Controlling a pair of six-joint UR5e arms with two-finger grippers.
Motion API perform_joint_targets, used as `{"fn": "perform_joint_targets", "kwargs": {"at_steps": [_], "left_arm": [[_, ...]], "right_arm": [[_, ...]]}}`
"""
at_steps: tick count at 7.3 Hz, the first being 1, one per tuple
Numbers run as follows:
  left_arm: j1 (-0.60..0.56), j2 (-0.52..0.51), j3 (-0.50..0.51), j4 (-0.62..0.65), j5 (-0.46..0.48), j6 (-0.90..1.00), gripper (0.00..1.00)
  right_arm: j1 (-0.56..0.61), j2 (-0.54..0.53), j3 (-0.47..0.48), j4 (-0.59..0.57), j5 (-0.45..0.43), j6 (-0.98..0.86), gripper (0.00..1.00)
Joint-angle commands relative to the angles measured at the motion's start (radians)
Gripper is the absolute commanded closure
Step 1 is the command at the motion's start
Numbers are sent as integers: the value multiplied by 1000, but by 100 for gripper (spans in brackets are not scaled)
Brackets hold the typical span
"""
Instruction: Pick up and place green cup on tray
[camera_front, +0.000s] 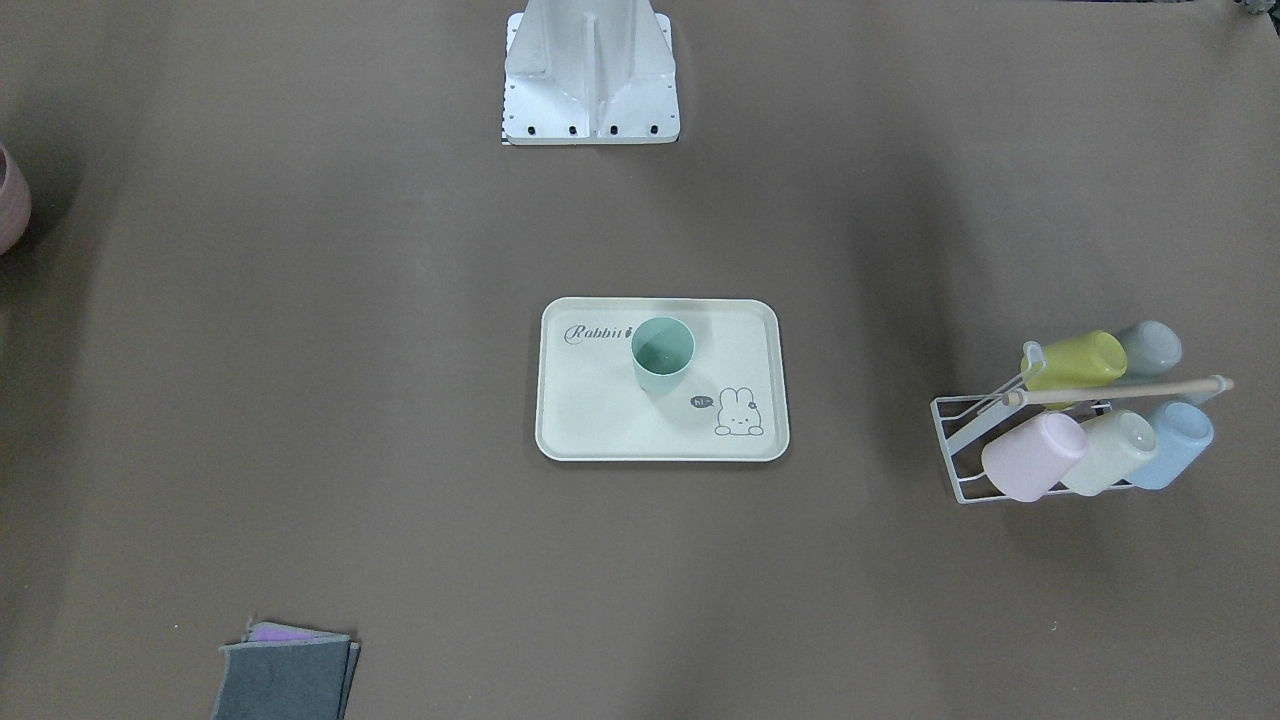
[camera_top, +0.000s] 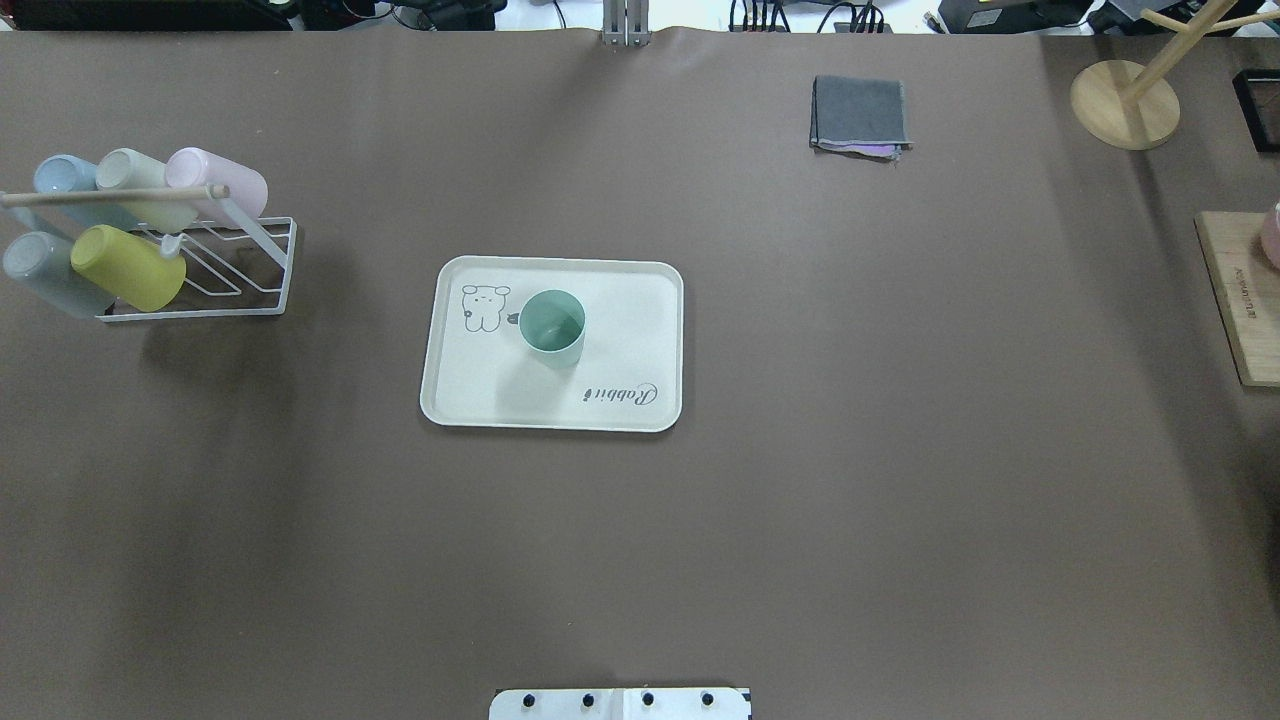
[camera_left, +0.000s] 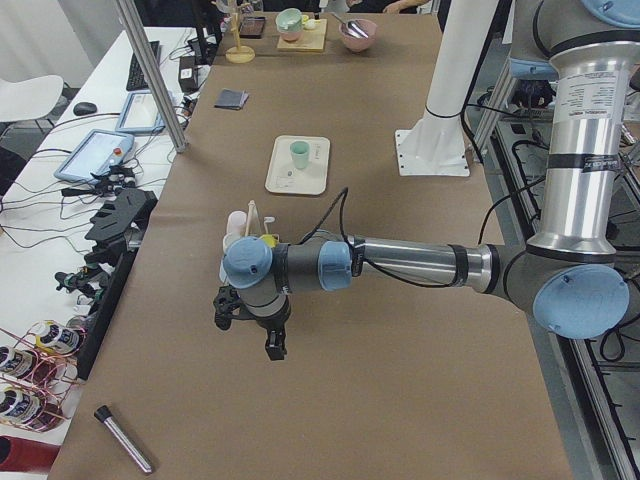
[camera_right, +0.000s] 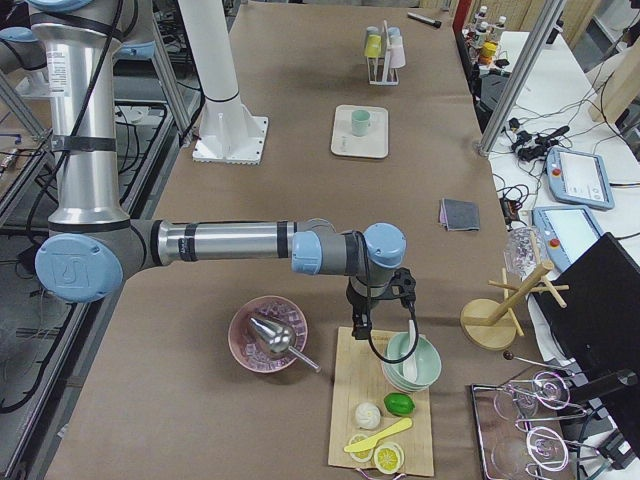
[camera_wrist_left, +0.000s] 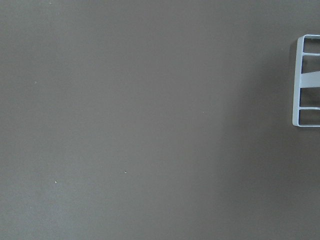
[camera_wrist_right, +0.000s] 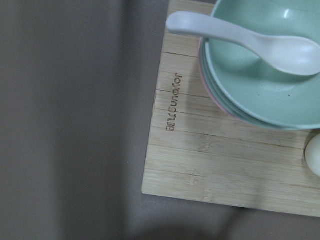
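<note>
A brown table (camera_top: 900, 450) held a cream tray (camera_top: 640, 300) with the green cup (camera_top: 552, 325) upright on it. The left gripper (camera_left: 248, 335) and right gripper (camera_right: 383, 315) hung well apart from the cup; both were wide open.

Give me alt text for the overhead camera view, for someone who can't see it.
A green cup stands upright on a cream tray with a rabbit drawing, near the middle of a brown table. At left a white wire rack holds five pastel cups; a folded grey cloth lies toward the back right. No robot arm shows.
</note>
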Motion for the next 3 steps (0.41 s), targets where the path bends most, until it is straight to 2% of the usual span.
{"fn": "perform_joint_targets", "kwargs": {"at_steps": [1, 3], "left_arm": [[0, -4, 8, -2, -1, -4, 2], [0, -6, 11, -2, 0, 1, 2]], "right_arm": [[1, 0, -1, 0, 0, 0, 0], [1, 0, 2, 0, 2, 0, 0]]}}
